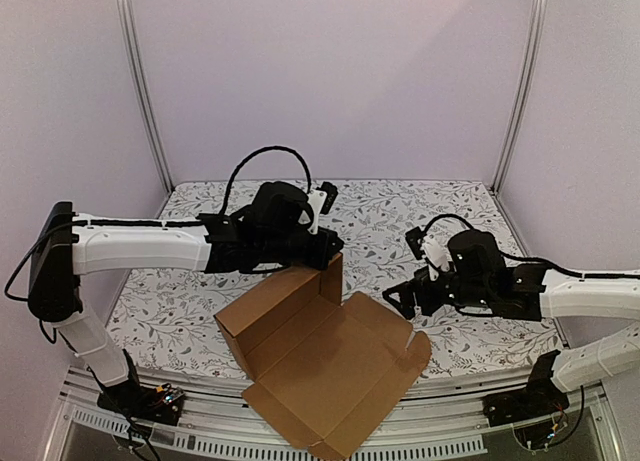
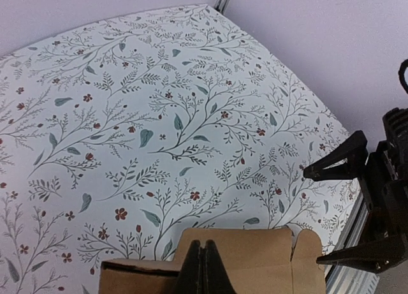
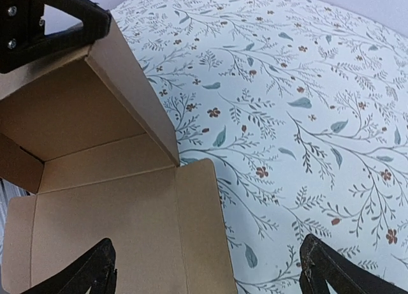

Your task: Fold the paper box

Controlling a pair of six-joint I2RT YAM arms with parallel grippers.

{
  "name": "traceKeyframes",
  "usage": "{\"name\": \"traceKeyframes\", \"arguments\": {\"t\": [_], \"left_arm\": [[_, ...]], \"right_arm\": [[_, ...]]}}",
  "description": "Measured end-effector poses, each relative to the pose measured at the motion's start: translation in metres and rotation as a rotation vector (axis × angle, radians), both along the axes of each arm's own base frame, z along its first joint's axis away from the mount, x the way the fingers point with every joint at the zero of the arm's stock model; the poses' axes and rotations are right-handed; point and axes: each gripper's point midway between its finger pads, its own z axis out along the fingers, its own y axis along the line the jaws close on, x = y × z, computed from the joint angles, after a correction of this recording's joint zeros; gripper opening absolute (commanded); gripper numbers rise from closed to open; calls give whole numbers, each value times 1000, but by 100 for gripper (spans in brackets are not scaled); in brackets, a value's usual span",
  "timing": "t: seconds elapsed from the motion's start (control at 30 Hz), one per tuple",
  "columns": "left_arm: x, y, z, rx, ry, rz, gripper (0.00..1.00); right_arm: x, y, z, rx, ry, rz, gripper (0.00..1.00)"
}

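Bright, soft, even light fills all three views, giving the walls (image 1: pixel 330 71) a faint lilac cast. Shadows are weak: in the right wrist view a pale bluish one lies on the table (image 3: pixel 306 115) just beside the box (image 3: pixel 115 224). No glare shows. The top view is sharp, though its wide lens makes the posts (image 1: pixel 140 81) lean. Things nearest the wrist cameras look slightly soft.

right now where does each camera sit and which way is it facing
top external: high behind the robot, looking down on the table, the paper box and both arms.
left wrist: on that wrist, looks across the table past its shut left gripper toward the right gripper.
right wrist: on that wrist, looks between its open fingers at the box's raised wall.
shared: both wrist views show the box; each shows the other gripper.
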Motion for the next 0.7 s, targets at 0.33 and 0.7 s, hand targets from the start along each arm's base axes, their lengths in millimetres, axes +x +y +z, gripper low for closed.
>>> {"name": "traceKeyframes", "arguments": {"t": [0.33,0.7], "left_arm": [[1,1,0,2,-3,2,0],[0,0,0,3,-2,2,0]], "right_arm": [[-58,-51,-37,-119,397,-106,97],[-119,-74,-71,19,750,-216,83]]}}
